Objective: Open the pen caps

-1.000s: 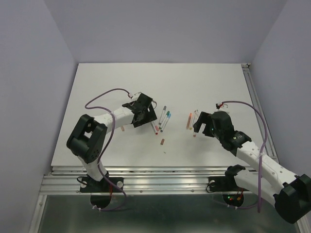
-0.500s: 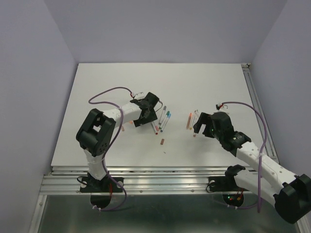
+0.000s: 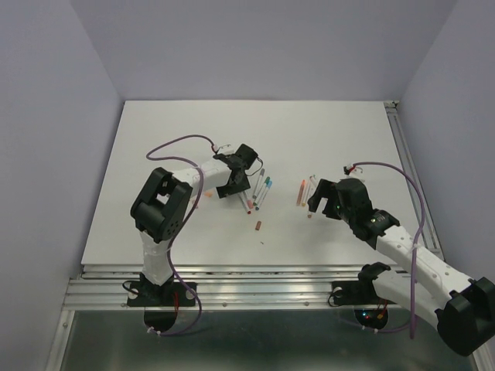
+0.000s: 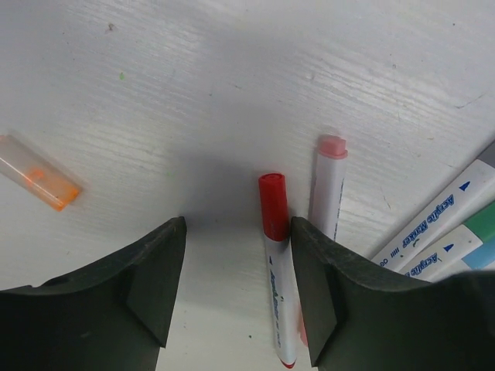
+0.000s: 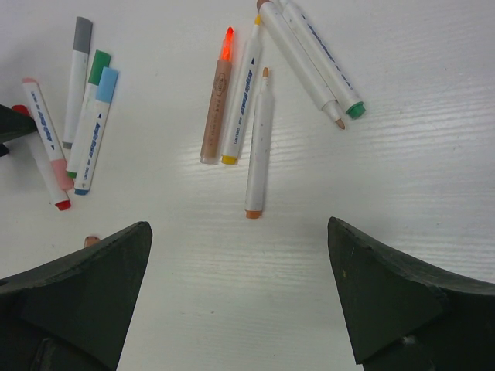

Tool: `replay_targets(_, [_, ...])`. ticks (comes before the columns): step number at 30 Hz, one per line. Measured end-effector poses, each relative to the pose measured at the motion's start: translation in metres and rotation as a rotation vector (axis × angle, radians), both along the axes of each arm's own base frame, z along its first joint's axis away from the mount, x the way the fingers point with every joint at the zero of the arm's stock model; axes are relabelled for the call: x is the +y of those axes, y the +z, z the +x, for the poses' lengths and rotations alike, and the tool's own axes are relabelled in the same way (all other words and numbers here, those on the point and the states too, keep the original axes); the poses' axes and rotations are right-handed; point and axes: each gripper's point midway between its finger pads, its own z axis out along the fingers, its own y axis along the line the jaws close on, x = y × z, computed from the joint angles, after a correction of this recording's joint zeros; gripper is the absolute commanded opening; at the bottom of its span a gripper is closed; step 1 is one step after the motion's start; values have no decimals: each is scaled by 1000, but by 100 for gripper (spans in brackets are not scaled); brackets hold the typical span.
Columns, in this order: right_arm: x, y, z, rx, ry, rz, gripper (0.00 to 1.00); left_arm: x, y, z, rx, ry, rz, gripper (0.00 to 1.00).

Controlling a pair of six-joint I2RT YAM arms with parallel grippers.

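Red-capped pen, lengthwise between the parted, empty jaws of the left gripper, cap pointing away; right gripper spread wide, farther off.

— Where's the top view from?
— High behind both arm bases, angled down over the whole surface.
— And the wrist ones?
— Each peers down past its own tool. The left tool nearly skims the surface; the right tool sits higher. Both catch the pink-capped pen, and the top view takes in both patches at once.
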Motion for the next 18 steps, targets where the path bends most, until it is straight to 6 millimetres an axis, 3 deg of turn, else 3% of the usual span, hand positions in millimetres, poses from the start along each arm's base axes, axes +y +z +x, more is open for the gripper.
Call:
replay_targets(12, [0, 0, 0, 0, -1, 1, 100, 2, -2, 6, -11, 5, 32, 45])
replay_targets(13, [0, 0, 0, 0, -2, 2, 100, 1, -2, 8, -15, 5, 29, 39])
replay_targets(15, [0, 0, 0, 1, -2, 2, 100, 0, -2, 9, -22, 5, 23, 38])
replay_targets(18, [0, 0, 0, 1, -2, 2, 100, -3, -2, 12, -36, 8, 7, 23])
